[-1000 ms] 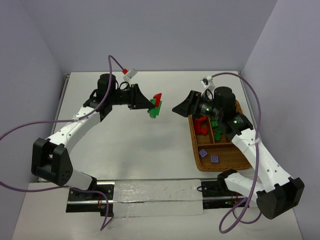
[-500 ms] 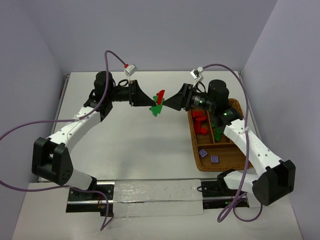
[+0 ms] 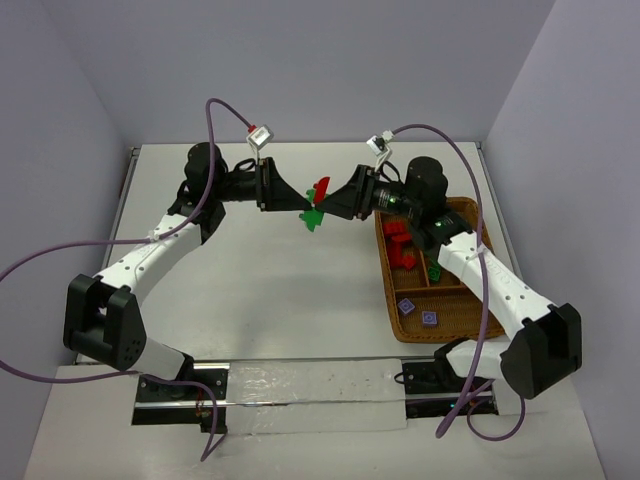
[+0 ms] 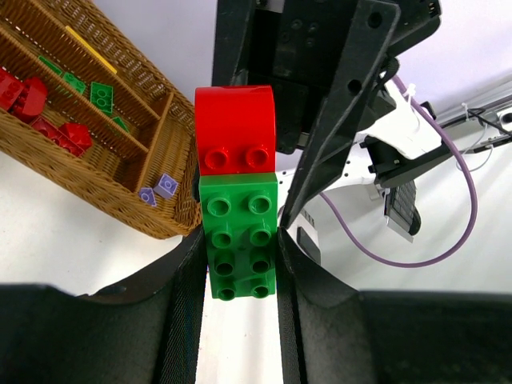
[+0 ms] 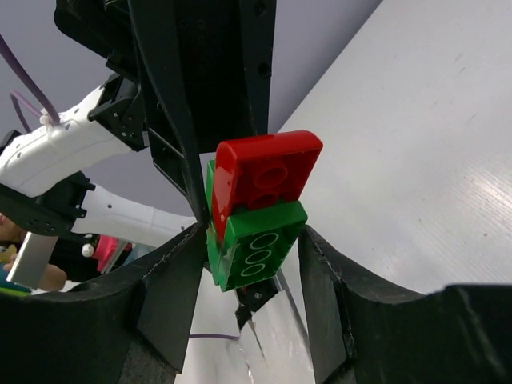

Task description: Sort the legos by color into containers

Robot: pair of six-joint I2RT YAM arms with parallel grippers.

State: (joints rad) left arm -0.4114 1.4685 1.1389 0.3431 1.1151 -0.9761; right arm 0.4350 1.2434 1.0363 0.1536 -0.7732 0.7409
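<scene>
My left gripper [image 3: 306,208] is shut on a green lego [image 3: 313,219] with a red lego [image 3: 320,187] stacked on it, held in the air above the table's middle. In the left wrist view the green lego [image 4: 238,236] sits between my fingers with the red lego [image 4: 235,128] above it. My right gripper [image 3: 326,204] faces the left one. Its fingers stand open on either side of the green lego [image 5: 260,244], under the red lego [image 5: 268,172], with a gap on one side. The wicker tray [image 3: 386,288] lies at the right.
The tray's compartments hold red legos [image 3: 402,246], green legos [image 3: 437,266] and purple/white legos [image 3: 417,312]. The left wrist view shows the tray wall [image 4: 96,200] and a yellow piece [image 4: 90,50] in the far compartment. Purple cables arc over both arms.
My right gripper has moved a little left, from just right of the held stack to the stack, and its fingers now stand on either side of it. My left gripper has kept hold of the stack, shifting slightly.
</scene>
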